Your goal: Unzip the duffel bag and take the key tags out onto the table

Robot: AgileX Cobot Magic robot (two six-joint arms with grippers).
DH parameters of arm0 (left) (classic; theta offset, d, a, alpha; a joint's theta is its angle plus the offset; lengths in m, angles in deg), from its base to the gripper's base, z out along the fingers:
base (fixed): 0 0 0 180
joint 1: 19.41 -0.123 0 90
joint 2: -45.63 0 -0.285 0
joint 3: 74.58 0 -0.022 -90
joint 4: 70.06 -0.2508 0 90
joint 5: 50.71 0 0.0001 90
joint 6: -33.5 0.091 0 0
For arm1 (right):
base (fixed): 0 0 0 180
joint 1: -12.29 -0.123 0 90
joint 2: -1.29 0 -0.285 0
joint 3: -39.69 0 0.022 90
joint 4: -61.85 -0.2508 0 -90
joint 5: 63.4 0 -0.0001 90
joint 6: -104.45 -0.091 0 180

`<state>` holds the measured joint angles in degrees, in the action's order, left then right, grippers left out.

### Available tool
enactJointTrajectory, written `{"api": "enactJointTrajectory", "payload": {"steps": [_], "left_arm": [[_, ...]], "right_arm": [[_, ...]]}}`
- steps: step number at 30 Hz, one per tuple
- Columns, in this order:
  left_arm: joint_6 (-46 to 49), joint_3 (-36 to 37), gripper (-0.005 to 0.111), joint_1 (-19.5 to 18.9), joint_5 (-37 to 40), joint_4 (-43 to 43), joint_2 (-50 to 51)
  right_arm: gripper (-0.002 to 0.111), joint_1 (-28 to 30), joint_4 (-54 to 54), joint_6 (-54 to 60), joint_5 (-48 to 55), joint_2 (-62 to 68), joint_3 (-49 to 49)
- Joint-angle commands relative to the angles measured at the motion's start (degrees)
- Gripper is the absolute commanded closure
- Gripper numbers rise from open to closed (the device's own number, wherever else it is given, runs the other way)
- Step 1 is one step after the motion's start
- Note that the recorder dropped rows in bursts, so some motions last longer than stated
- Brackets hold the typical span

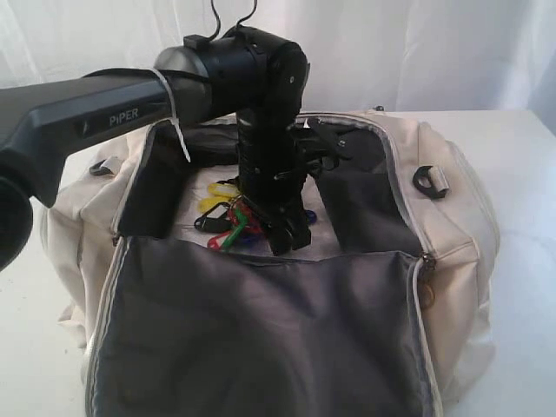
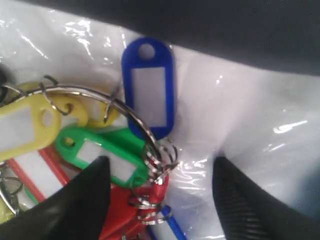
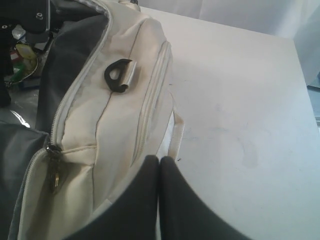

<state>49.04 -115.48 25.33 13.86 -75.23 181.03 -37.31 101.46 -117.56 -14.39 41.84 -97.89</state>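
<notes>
At left gripper point(image 2: 160, 167): spread wide, clamped on nothing, lowered inside unzipped duffel bag point(image 1: 452, 217); straddling ring end of key tags point(image 2: 100, 150), rest of bunch fanned to one side on glossy plastic sheet point(image 2: 240, 100) at bag bottom. Tight here: dark lining point(image 2: 225, 25) just beyond blue tag point(image 2: 149, 85), bag walls all round. At right gripper point(image 3: 159, 162): pressed shut, empty, just beside bag's outer end, over table point(image 3: 240, 100); broad white tabletop on that side

The only word I could read was "PIPER", printed in pale letters on the dark casing of my left arm point(image 1: 95, 109).
</notes>
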Motion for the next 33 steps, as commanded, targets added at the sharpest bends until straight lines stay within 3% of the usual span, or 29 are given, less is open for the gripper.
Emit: {"api": "enactJointTrajectory", "payload": {"steps": [1,6,13,23,33], "left_arm": [[-0.48,0.50,0.041,-0.04,2.56,1.00,2.93],[-0.48,0.50,0.061,-0.04,2.59,1.00,4.12],[-1.03,0.11,0.106,-0.04,3.22,0.84,4.16],[-1.11,-5.88,0.107,-0.04,4.20,0.38,-3.90],[2.31,-6.59,0.107,-0.04,5.40,1.85,-11.19]], "right_arm": [[0.108,0.49,0.47,-0.22,-0.46,-0.29,0.14],[0.108,0.49,0.47,-0.22,-0.56,-0.29,0.14],[0.108,0.49,0.47,-0.22,-0.56,-0.29,0.14],[0.108,0.49,0.47,-0.22,-0.56,-0.29,0.14],[0.108,0.49,0.47,-0.22,-0.56,-0.29,0.14]]}}
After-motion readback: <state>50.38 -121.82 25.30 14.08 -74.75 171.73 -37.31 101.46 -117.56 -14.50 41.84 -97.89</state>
